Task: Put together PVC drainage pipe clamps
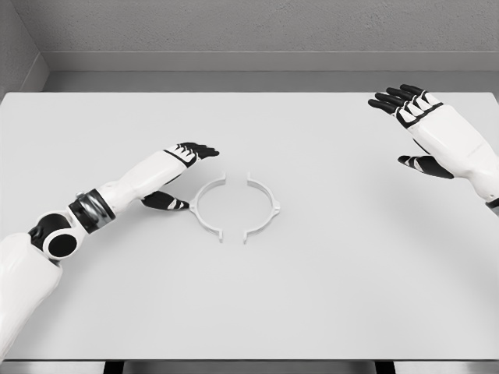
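Head view: two clamp halves, left half (207, 206) and right half (263, 206), lie apart, facing, mid-table (327, 296). Left hand (178, 175) just beside left half, fingers open, empty. Right hand (413, 128) near far right corner, spread, empty. Risk: one-sided push slides the half askew, ends misalign

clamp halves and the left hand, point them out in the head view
left clamp half (200, 212), head view, middle of its arc
right clamp half (270, 206), head view, middle of its arc
left hand (181, 173), head view, palm

Left hand (181, 167) reaches forward, fingers spread; right hand (417, 125) raised, fingers spread.
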Available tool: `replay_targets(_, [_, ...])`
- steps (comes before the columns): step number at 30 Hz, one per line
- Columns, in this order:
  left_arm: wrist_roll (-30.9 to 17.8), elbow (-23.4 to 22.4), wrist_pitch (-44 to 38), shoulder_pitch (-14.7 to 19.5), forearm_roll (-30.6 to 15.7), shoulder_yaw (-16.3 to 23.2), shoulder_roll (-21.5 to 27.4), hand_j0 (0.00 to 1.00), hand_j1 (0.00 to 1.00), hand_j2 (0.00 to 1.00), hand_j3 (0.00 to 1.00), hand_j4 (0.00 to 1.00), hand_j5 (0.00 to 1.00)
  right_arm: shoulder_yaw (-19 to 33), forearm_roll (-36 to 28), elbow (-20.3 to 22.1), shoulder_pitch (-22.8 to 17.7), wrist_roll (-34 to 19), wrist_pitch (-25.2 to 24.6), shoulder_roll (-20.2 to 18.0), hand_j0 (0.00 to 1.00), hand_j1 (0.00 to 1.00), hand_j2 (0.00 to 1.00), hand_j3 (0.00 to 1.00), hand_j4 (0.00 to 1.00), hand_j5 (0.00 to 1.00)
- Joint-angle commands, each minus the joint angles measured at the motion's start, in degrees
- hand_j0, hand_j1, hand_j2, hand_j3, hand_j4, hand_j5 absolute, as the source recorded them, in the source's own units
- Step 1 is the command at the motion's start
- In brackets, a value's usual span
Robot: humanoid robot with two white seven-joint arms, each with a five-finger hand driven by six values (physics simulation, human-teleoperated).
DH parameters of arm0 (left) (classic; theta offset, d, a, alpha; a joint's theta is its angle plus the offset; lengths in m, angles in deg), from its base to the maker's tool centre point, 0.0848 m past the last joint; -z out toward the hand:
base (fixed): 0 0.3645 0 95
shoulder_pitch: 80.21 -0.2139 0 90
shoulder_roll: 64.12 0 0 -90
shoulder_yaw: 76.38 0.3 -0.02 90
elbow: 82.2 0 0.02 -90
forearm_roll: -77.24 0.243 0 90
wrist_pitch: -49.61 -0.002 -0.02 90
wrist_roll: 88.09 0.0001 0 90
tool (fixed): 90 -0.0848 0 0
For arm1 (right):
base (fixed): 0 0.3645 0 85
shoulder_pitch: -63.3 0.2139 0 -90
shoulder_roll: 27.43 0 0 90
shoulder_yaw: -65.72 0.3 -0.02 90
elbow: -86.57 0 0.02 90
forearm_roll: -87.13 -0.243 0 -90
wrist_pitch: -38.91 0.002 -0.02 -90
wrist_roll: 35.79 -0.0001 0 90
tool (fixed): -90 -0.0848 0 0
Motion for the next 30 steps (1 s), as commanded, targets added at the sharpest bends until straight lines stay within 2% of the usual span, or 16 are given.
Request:
replay_targets(1, [0.03,0.06,-0.05,0.00,-0.42,-0.03,-0.02,1.00,1.00,1.00,1.00,1.00,1.00,0.02,-0.39,0.02,0.00,0.04,-0.06,-0.04,1.00,1.00,1.00,1.00,1.00,1.00])
replay_targets(30, [0.03,2.43,-0.05,-0.79,-0.33,1.64,-0.90,1.00,1.00,1.00,1.00,1.00,1.00,0.02,-0.39,0.02,0.00,0.04,-0.06,-0.04,1.00,1.00,1.00,1.00,1.00,1.00])
